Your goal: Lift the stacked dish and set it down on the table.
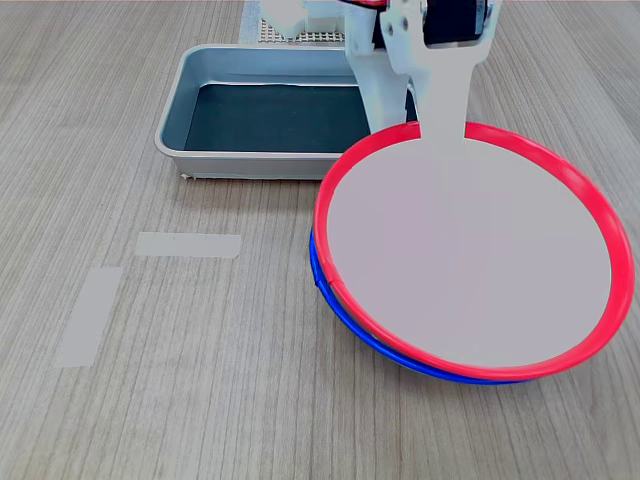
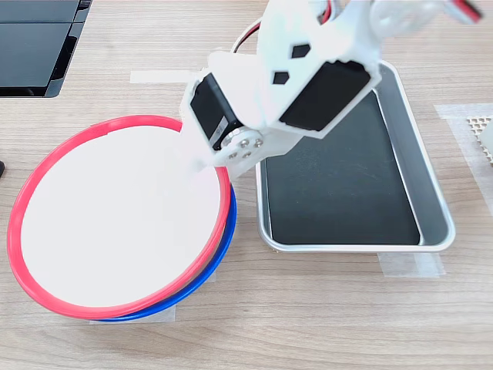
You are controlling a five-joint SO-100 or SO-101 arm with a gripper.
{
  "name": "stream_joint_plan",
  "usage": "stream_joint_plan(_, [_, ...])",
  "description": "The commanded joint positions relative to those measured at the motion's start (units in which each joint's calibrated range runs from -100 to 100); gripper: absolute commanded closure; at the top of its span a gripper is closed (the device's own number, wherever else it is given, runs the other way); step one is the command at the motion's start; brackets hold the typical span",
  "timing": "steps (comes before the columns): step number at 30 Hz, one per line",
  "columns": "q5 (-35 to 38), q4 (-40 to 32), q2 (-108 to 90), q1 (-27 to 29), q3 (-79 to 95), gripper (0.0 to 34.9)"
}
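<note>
The stacked dish (image 1: 470, 250) (image 2: 115, 223), red-rimmed with a pale flat centre, sits tilted on top of a blue-rimmed plate (image 1: 340, 305) (image 2: 219, 250). Only an arc of the blue rim shows beneath it. My white gripper (image 1: 443, 125) (image 2: 199, 158) reaches down to the red rim at the edge nearest the tray. It is shut on that rim, with one flat finger lying over the plate's surface. The lower finger is hidden under the dish. The wood-grain table (image 1: 150, 380) (image 2: 323, 308) lies all around.
A grey metal tray (image 1: 170, 125) (image 2: 431, 193) with a dark bottom stands right behind the plates, under the arm. Pale tape strips (image 1: 188, 244) (image 2: 158, 76) lie on the table. A black flat object (image 2: 35, 46) sits at the second exterior view's top left.
</note>
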Motion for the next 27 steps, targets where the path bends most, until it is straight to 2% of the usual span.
stream_joint_plan(1, [0.15, -1.14, 1.75, -1.09, -3.33, 18.4])
stream_joint_plan(8, [0.29, -1.39, 6.18, -1.37, -6.70, 19.0])
stream_joint_plan(11, [0.24, -1.63, 6.78, -1.18, -7.52, 25.7])
stream_joint_plan(12, [0.15, -1.88, 6.70, -1.09, -7.52, 31.0])
stream_joint_plan(13, [0.10, -2.05, 6.44, -0.99, -7.61, 34.6])
stream_joint_plan(27, [-1.32, 0.68, -2.94, 0.79, -8.34, 34.8])
